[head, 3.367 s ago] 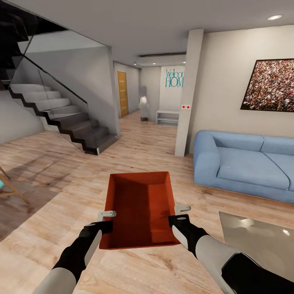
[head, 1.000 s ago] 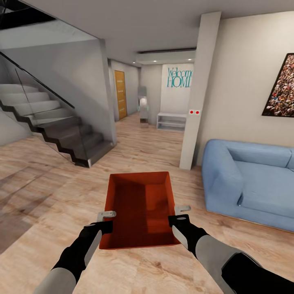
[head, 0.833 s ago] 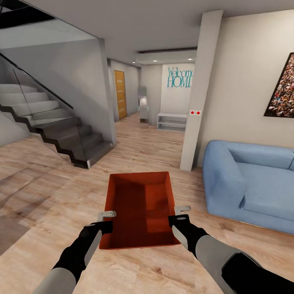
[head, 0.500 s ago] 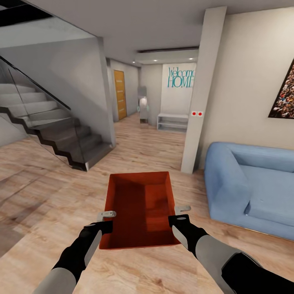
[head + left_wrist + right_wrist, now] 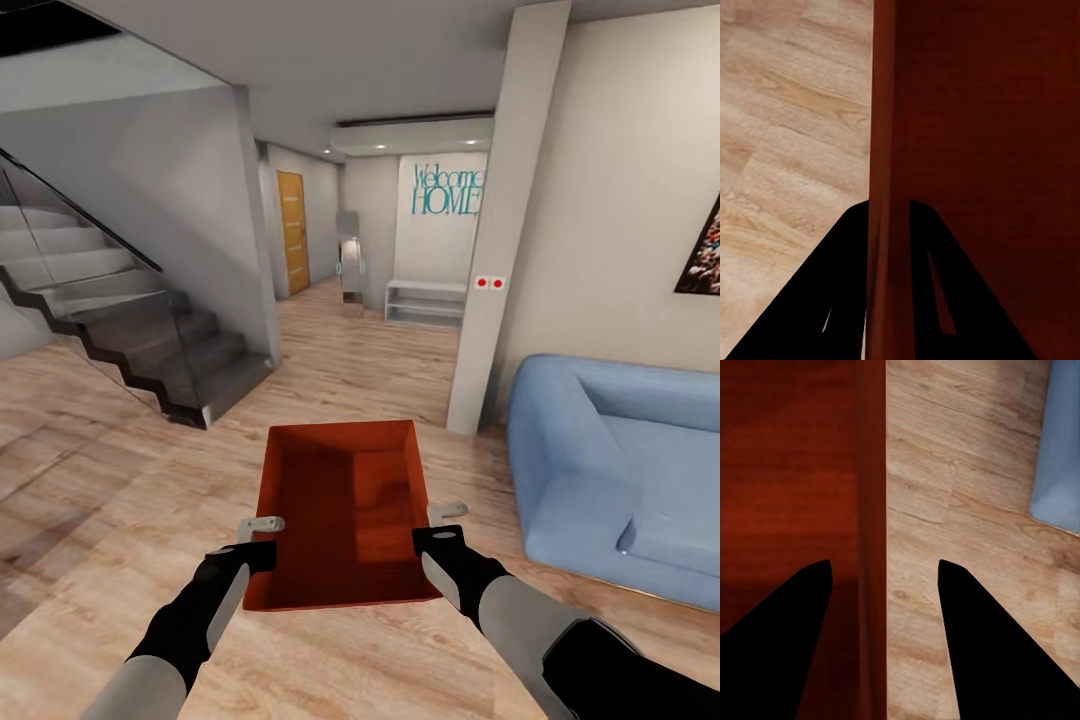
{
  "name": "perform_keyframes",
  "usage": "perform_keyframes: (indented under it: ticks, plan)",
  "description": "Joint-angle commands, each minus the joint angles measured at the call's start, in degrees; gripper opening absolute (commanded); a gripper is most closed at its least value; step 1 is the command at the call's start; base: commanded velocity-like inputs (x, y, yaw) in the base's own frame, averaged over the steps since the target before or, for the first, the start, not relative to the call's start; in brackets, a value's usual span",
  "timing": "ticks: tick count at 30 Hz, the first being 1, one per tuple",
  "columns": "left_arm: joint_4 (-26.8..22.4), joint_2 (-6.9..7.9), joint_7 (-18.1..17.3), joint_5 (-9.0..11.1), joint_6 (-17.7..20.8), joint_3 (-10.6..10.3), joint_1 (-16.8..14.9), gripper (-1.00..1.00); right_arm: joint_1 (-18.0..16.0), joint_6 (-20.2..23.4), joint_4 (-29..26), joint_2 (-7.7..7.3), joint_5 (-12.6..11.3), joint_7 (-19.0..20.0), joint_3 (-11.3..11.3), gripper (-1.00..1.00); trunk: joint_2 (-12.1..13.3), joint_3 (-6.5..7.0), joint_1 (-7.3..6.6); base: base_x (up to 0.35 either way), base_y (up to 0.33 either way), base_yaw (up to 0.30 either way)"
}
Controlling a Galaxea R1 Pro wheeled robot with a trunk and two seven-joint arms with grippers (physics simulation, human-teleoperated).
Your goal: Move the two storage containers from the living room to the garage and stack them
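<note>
One orange-red storage container [image 5: 345, 510] hangs level in front of me above the light wood plank floor of the living room. My left gripper [image 5: 262, 540] is shut on its left side wall; in the left wrist view the fingers [image 5: 889, 206] pinch that wall [image 5: 885, 112]. My right gripper [image 5: 440, 525] sits at the right wall. In the right wrist view its fingers [image 5: 885, 562] straddle the wall [image 5: 870, 472] with a gap on each side. The container [image 5: 787, 472] is empty inside.
A blue sofa [image 5: 620, 470] stands close on the right, in front of a white pillar [image 5: 500, 230]. A dark staircase with glass railing [image 5: 130, 330] is on the left. Between them a hallway runs ahead to an orange door [image 5: 293, 230] and a white shelf [image 5: 425, 303].
The view has advanced and turned slightly: the pillar, sofa and stairs have grown nearer and slid outward. The container and both grippers keep the same pose in front of me.
</note>
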Motion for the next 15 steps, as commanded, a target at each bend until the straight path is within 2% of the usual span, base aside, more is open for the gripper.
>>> perform_keyframes:
  ticks: [1,15]
  plan:
    - [-0.19,0.16,0.88,-2.04,-0.87,0.09,-0.08,-1.0,-0.01,0.29,-0.01,-0.06,-2.25,0.68,2.21,-1.0,-0.13,-0.14,0.07,0.322,0.0,0.0]
    - [-0.19,0.16,0.88,-2.04,-0.9,0.09,-0.08,-1.0,0.0,0.29,-0.02,-0.06,-2.25,0.68,2.21,-1.0,-0.13,-0.14,0.07,0.322,0.0,0.0]
